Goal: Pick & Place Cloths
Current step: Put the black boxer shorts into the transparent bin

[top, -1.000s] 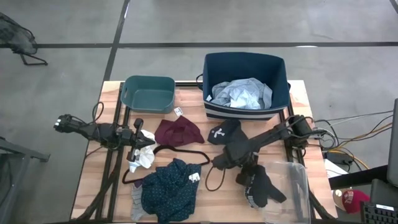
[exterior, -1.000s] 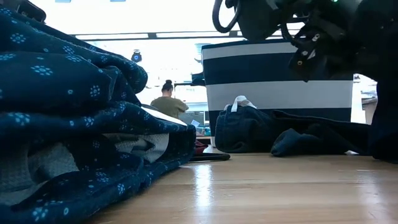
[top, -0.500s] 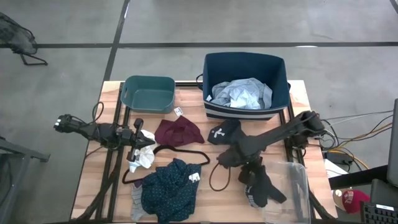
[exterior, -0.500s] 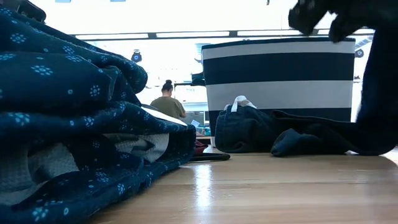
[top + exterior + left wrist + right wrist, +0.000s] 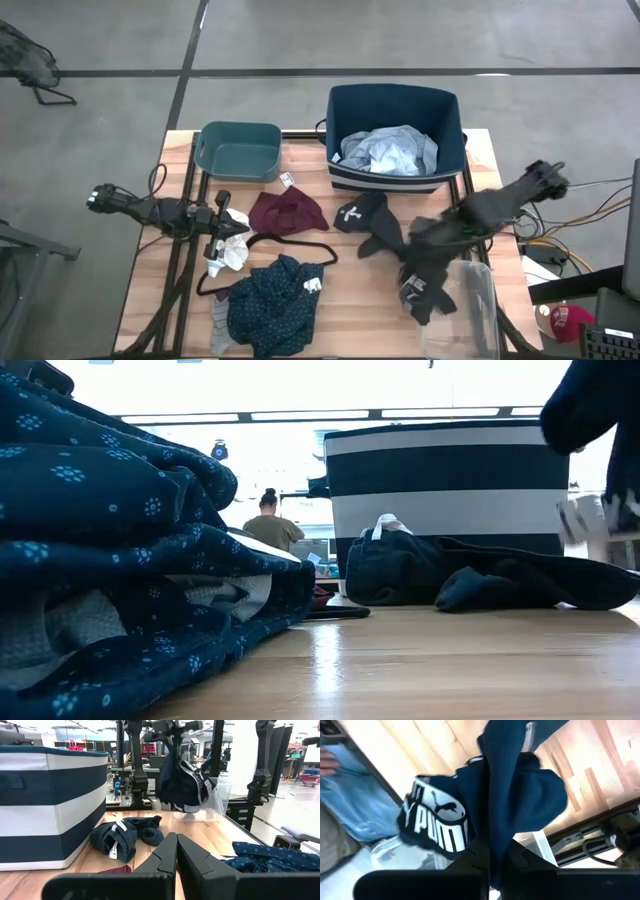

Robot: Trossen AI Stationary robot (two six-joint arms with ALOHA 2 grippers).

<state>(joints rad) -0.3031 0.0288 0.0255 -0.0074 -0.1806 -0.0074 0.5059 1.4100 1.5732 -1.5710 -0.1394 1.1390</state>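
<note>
Right tool (image 5: 428, 240), blurred, is clamped on a dangling black garment (image 5: 425, 285); left tool (image 5: 176, 851) together.

wooden table (image 5: 340, 300), cloths (image 5: 272, 305), bins (image 5: 238, 150), hanger (image 5: 290, 245)

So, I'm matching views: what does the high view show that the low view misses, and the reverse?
Only the high view shows the teal bin and the pale shirt inside the striped basket. Only the low view shows a seated person in the room behind. Both show the navy patterned top and the lifted black garment.
</note>
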